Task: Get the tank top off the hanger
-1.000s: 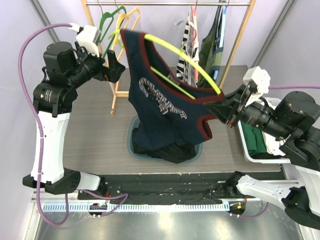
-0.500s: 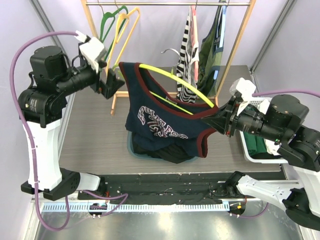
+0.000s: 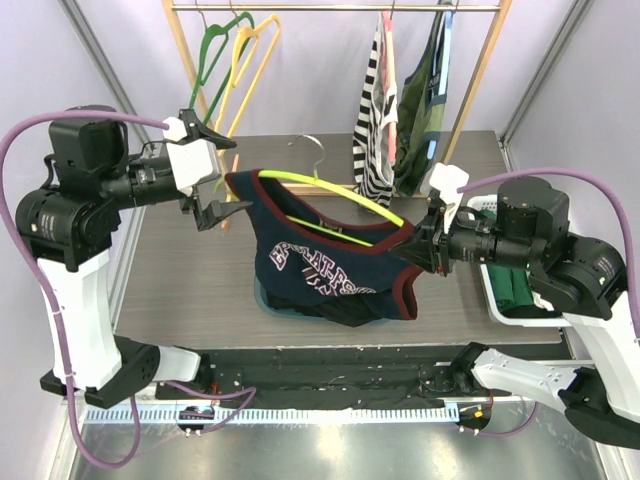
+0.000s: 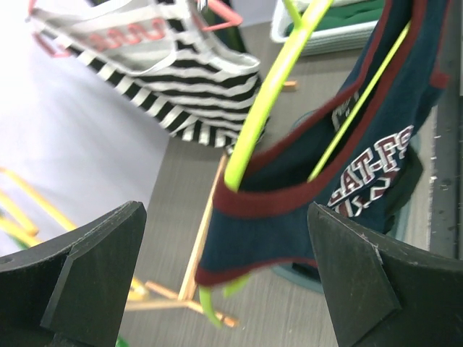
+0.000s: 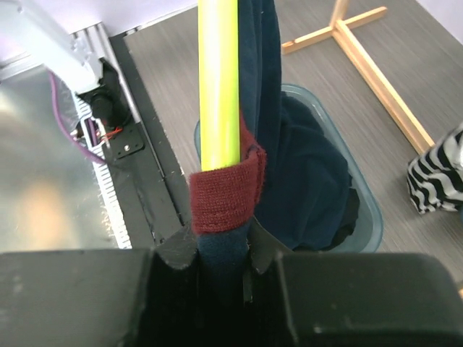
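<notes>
The navy tank top point(image 3: 318, 262) with maroon trim hangs on a yellow-green hanger point(image 3: 335, 194). Its lower part sags into a teal bin point(image 3: 262, 292). My right gripper point(image 3: 413, 247) is shut on the hanger's right end and the tank top fabric over it. In the right wrist view the jaws point(image 5: 221, 249) pinch navy cloth just below the maroon strap point(image 5: 224, 191) and the hanger bar point(image 5: 218, 87). My left gripper point(image 3: 216, 176) is open and empty, just left of the tank top's upper corner. In the left wrist view the tank top point(image 4: 289, 224) and hanger point(image 4: 268, 94) lie beyond the wide-open fingers point(image 4: 79, 282).
A wooden rack point(image 3: 468, 90) at the back carries green and yellow hangers point(image 3: 228, 50), a striped garment point(image 3: 372, 110) and a dark green one point(image 3: 420, 110). A white bin point(image 3: 487, 285) with green clothes stands at the right. The teal bin holds dark clothes.
The right arm has lowered the hanger and tank top toward the bin. The left gripper has turned and shifted near the tank top's upper corner, and stayed wide open.
</notes>
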Available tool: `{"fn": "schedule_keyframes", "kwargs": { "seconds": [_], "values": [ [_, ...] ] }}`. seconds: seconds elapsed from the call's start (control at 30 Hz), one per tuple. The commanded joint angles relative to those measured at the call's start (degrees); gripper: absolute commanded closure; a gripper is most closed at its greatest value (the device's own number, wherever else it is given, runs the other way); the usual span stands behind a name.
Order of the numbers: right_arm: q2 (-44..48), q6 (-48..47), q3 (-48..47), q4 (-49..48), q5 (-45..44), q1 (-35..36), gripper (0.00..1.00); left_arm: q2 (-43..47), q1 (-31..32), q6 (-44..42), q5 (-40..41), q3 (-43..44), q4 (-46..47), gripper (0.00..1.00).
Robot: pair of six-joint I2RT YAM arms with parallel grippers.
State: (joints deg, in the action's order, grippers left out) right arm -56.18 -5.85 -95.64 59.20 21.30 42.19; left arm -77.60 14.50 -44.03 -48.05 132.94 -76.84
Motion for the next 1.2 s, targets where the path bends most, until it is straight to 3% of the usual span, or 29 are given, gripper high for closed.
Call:
{"fn": "schedule_keyframes", "kwargs": {
  "seconds": [0.0, 0.27, 0.67, 0.73, 0.77, 0.87, 1.03, 1.17],
  "values": [
    [-1.11, -2.94, -1.31, -3.39, 5.59, 0.17, 0.99, -2.28, -0.26, -0.88, -9.06, -0.14, -11.23, 0.00],
    [-4.37, -4.61, -4.56, -3.48, 6.83, 0.17, 0.99, -4.40, 0.17, 2.02, -18.12, -1.90, -11.93, 0.00],
    [-6.13, -6.11, -5.52, -5.67, 8.32, 0.17, 0.99, -5.28, 5.27, 2.19, -18.04, -5.41, -14.22, 0.07],
    [-6.75, -6.11, -6.05, -5.67, 8.67, 0.17, 0.99, -5.63, 5.71, 2.81, -18.13, -5.68, -13.87, 0.31],
    [-6.92, -6.19, -6.05, -5.76, 8.58, 0.08, 0.99, -5.63, 5.97, 2.90, -18.13, -5.68, -13.78, 0.51],
    [-6.75, -6.37, -5.88, -6.11, 8.85, 0.17, 0.99, -5.54, 5.98, 4.29, -18.04, -5.68, -12.46, 0.77],
    [-6.57, -6.37, -4.04, -7.60, 8.06, 0.17, 0.99, -5.45, 6.06, 5.88, -18.66, -4.98, -11.32, 0.73],
    [-4.73, -4.53, -0.09, -12.69, 2.55, 0.17, 0.97, -5.28, 6.06, 6.76, -17.87, -5.68, -9.21, 0.83]
  ]
}}
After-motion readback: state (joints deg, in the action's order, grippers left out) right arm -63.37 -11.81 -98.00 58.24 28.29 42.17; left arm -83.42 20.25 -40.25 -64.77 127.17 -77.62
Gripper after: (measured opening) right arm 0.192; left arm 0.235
